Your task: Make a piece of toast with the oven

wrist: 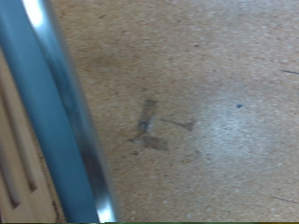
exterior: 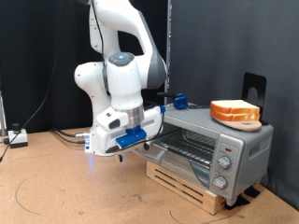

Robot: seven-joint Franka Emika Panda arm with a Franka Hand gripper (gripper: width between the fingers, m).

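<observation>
Brown tabletop fills wrist view, exterior alone shows whole oven, toast

The exterior camera stands off my arm, above the desk and angled down, looking across it from a middling distance. It takes in most of my arm, my claw near the middle, and the oven towards the exterior view's right edge, with a dark curtain closing the back. My wrist camera rides on my hand and looks down along the fingers, some way above the desk, so the brown board fills most of it. A blurred blue and silver bar crosses one side. Both views share the patch of desk beneath my claw, just beside the oven's front.
</observation>
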